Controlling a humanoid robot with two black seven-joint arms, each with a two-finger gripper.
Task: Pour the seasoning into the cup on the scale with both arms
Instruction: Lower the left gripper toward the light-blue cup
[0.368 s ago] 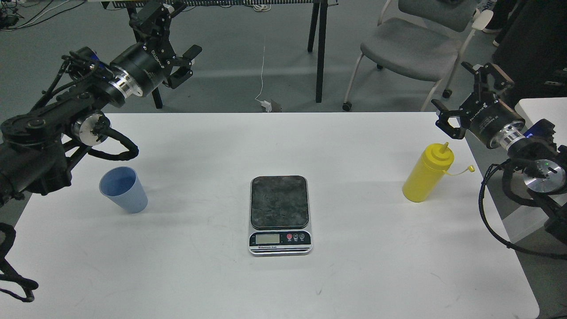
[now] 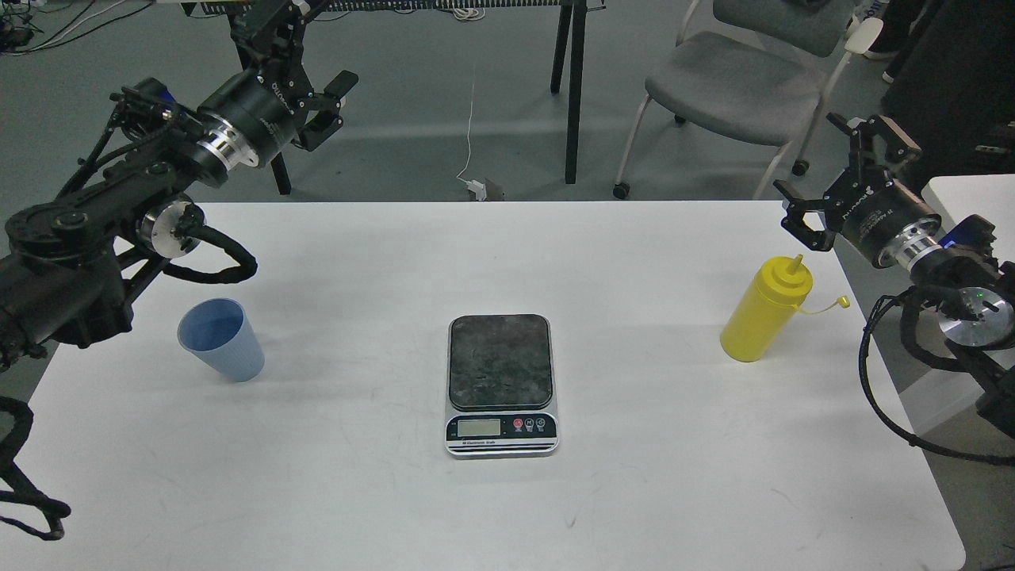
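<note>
White tabletop (image 2: 357, 492), matte, smooth, rectangular with rounded near corners, faintly scuffed and marked with small dark specks. Beyond its far edge, grey-green floor, black table legs (image 2: 572, 87), a white cable (image 2: 469, 119) trailing down to a small plug, and a grey padded chair (image 2: 733, 83) on white tubular legs with castors. At far right, the corner of a second white surface (image 2: 971, 198).

At centre, scale (image 2: 500, 385): flat, rectangular, rounded corners, dark mottled weighing plate with a stone-like pattern, silver-white rim, black front panel with a pale LCD and round buttons. Nothing on the plate.

Well to the left of it, cup (image 2: 222, 339): light-blue plastic, tapered, faintly ribbed, no handle, standing upright on the tabletop, mouth open.

Well to the right, seasoning (image 2: 764, 313): tall yellow plastic squeeze bottle, smooth and cylindrical, domed shoulder, pointed nozzle, small cap hanging off on a thin tether toward the right. Upright, near the right edge.

Left gripper (image 2: 313, 99): black, angular, raised above the far left edge of the tabletop, high over the cup and apart from it; fingers spread apart, holding nothing. Silver ring at the wrist, exposed black cables looping below.

Right gripper (image 2: 825, 174): black, same build, hovering just above and behind the bottle's nozzle without touching; fingers spread wide, empty. Silver wrist ring and looping cable behind.
</note>
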